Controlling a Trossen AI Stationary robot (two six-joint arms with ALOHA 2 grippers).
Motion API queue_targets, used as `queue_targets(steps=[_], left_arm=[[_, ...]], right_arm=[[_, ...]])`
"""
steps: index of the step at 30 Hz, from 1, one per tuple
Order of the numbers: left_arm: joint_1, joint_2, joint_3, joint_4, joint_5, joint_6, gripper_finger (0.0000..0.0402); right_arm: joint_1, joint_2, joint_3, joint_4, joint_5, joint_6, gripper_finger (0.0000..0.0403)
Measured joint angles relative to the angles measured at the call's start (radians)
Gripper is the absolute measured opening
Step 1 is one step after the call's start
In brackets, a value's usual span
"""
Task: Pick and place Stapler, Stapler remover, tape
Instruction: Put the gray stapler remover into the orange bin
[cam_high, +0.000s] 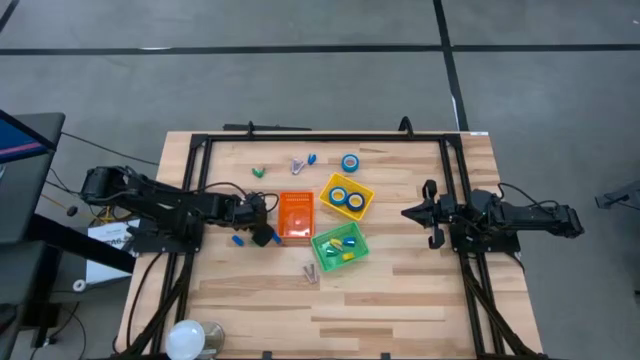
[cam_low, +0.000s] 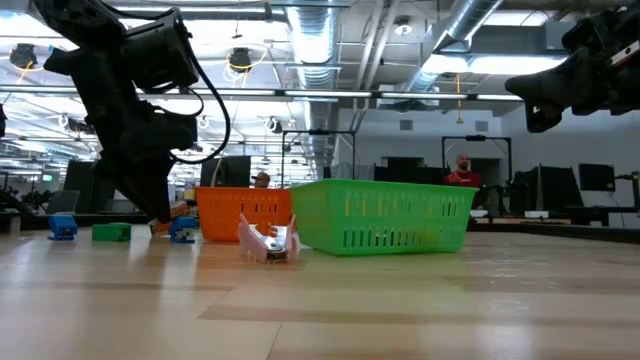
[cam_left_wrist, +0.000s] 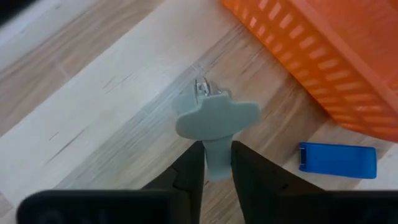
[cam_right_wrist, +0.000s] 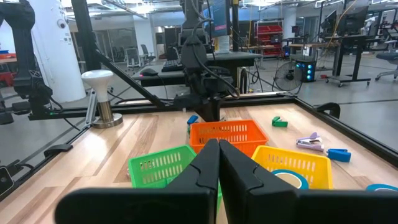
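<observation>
A grey stapler remover (cam_left_wrist: 216, 118) lies on the wood just beside the orange bin (cam_high: 296, 215), and my left gripper (cam_left_wrist: 216, 163) is closing on it, pointing steeply down. In the high view the gripper (cam_high: 262, 236) hides it. A blue stapler (cam_left_wrist: 337, 160) lies on the table close by. A second stapler remover (cam_high: 310, 272) lies in front of the green bin (cam_high: 340, 247). Two tape rolls sit in the yellow bin (cam_high: 368, 190); one tape roll (cam_high: 350, 162) lies flat on the table behind it. My right gripper (cam_high: 432, 213) waits shut and level at the table's right side. My left gripper has the stapler remover's narrow grey stem (cam_left_wrist: 216, 155) between its two fingers, behind the wide wings. The fingers come slanting down from the table's left and lie along the stem. The remover's metal jaw end (cam_left_wrist: 202, 88) looks to rest on the table.
A green piece (cam_high: 258, 172), a pale remover-like piece (cam_high: 298, 165) and a small blue piece (cam_high: 311, 158) lie toward the far edge. A white lamp (cam_high: 190, 338) stands at the near left corner. A black frame (cam_high: 320, 141) rims the table.
</observation>
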Motion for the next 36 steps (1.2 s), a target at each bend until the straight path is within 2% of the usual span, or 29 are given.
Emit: queue_targets(steps=[9,26,36], left_arm=[[0.000,-0.018,0.000,0.005,0.000,0.000,0.0036],[0.000,-0.255,0.004,-0.001,-0.053,0.002,0.0038],[-0.004,-0.251,0.090,0.114,-0.054,0.253,0.0038]], right_arm=[[0.000,0.000,0.000,0.000,0.000,0.000,0.0001],[0.000,0.000,0.000,0.000,0.000,0.000,0.0001],[0.000,0.000,0.000,0.000,0.000,0.000,0.0001]])
